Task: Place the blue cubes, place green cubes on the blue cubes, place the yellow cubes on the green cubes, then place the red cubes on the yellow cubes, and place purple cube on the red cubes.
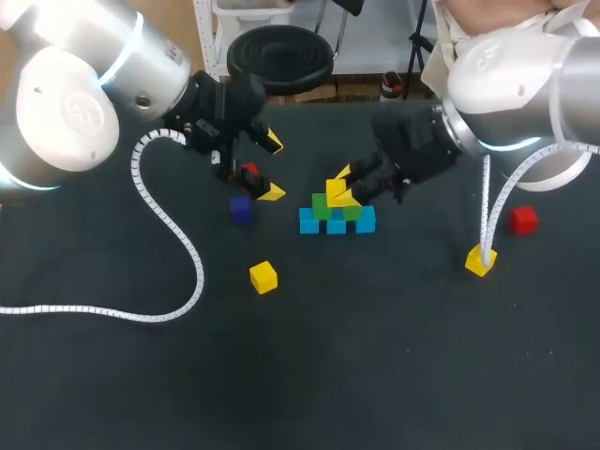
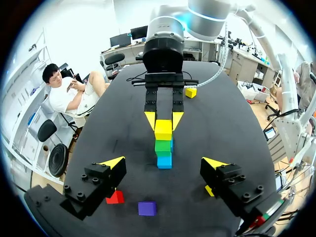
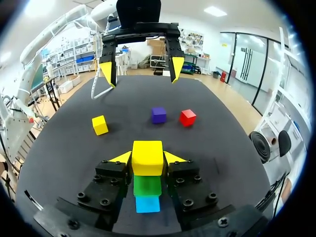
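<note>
A row of three blue cubes (image 1: pixel 336 225) lies mid-table with two green cubes (image 1: pixel 322 206) on it. My right gripper (image 1: pixel 344 188) is shut on a yellow cube (image 1: pixel 335 191) directly on top of the green ones; in its own view the fingers (image 3: pixel 121 158) clamp this yellow cube (image 3: pixel 147 157) above green (image 3: pixel 147 185) and blue (image 3: pixel 147 203). My left gripper (image 1: pixel 272 167) hangs open to the pile's left, over a red cube (image 1: pixel 249 171) and near a purple cube (image 1: pixel 241 208). Its own view shows the left gripper (image 2: pixel 164 163) wide open, facing the pile (image 2: pixel 163 145).
A loose yellow cube (image 1: pixel 263 277) lies in front of the pile to the left. Another yellow cube (image 1: pixel 480 261) and a red cube (image 1: pixel 523 219) lie at the right, under my right arm's white cable (image 1: pixel 487 216). The left arm's cable (image 1: pixel 178 244) trails across the left side.
</note>
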You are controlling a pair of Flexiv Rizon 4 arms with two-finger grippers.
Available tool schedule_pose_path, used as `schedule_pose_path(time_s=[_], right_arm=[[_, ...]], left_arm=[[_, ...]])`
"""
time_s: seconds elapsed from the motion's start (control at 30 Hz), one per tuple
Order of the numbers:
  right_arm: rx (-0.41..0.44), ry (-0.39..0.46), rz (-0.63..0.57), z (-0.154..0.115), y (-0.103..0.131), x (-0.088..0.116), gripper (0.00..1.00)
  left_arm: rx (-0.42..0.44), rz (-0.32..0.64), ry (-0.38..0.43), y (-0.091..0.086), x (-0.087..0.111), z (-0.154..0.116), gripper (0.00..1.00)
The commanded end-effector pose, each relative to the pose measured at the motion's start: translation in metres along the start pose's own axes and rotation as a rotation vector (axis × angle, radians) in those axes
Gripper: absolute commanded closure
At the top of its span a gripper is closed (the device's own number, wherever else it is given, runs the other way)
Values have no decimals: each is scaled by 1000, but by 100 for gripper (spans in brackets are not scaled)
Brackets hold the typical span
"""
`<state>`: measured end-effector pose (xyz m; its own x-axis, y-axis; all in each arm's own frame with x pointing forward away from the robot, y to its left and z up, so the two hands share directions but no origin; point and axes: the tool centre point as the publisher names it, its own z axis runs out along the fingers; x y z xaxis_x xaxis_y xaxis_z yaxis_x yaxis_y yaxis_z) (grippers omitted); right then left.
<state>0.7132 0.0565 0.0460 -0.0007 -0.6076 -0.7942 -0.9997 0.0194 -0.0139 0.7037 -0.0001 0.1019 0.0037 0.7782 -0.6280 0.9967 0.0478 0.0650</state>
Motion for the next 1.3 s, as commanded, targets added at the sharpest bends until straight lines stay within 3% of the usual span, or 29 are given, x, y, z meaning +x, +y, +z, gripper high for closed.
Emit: schedule_pose_path(time_s=[0.03, 0.57, 0.7, 0.77, 0.8, 0.9, 1.2, 1.3], right_arm=[[-2, -2, -1, 0, -2, 0, 100], [-5, -3, 1, 1, -2, 0, 100], [-9, -3, 1, 2, -3, 0, 86], [-10, -4, 2, 2, -3, 1, 77], [-11, -4, 2, 2, -3, 0, 64], [-12, -4, 3, 2, -3, 0, 55], [-7, -8, 6, -2, -3, 1, 48], [7, -9, -4, -6, -2, -2, 25]], left_arm=[[0, 2, -2, 0, 1, 0, 0], [0, 2, -2, 0, 1, 0, 0], [0, 2, -2, 0, 1, 0, 0], [0, 2, -2, 0, 1, 0, 0], [0, 2, -2, 0, 1, 0, 0], [0, 2, -2, 0, 1, 0, 0], [0, 2, -2, 0, 1, 0, 0], [0, 2, -2, 0, 1, 0, 0]])
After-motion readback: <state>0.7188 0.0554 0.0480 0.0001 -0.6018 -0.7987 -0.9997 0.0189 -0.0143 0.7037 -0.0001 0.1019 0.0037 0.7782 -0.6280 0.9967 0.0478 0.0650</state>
